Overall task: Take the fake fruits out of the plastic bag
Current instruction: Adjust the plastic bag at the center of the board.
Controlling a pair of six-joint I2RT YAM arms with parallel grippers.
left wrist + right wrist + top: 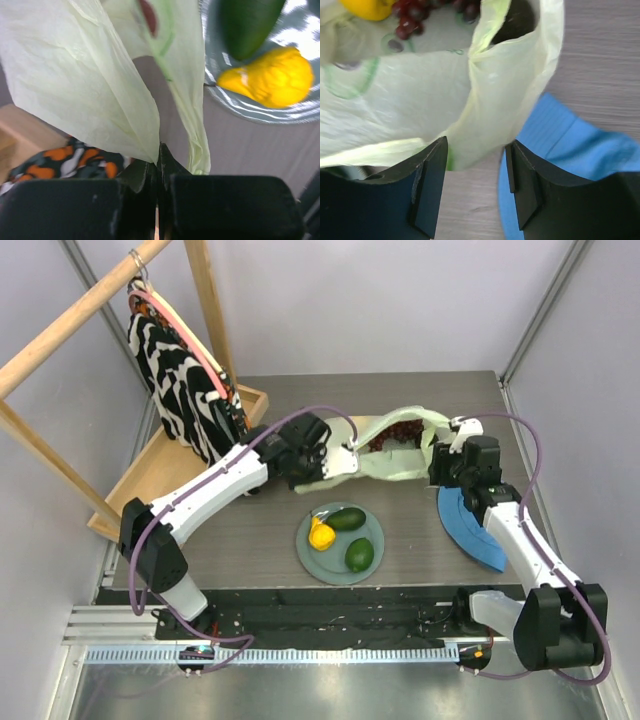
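The pale yellow-green plastic bag (400, 462) lies behind the grey plate (334, 566). A dark-red grape bunch (397, 431) sits in its open mouth and also shows in the right wrist view (410, 20). My left gripper (345, 461) is shut on the bag's left edge (100, 85). My right gripper (438, 455) is open, its jaws either side of the bag's right fold (490, 115). On the plate lie a yellow-orange fruit (320, 533), a dark green one (348, 519) and a green round one (359, 554). A yellow piece (367, 7) shows beside the grapes.
A blue cloth hat (470, 525) lies on the table under the right arm. A wooden tray (165, 475) and a rack with a zebra-patterned cloth (180, 380) stand at the back left. A dark shape (517, 20) sits in the bag's fold.
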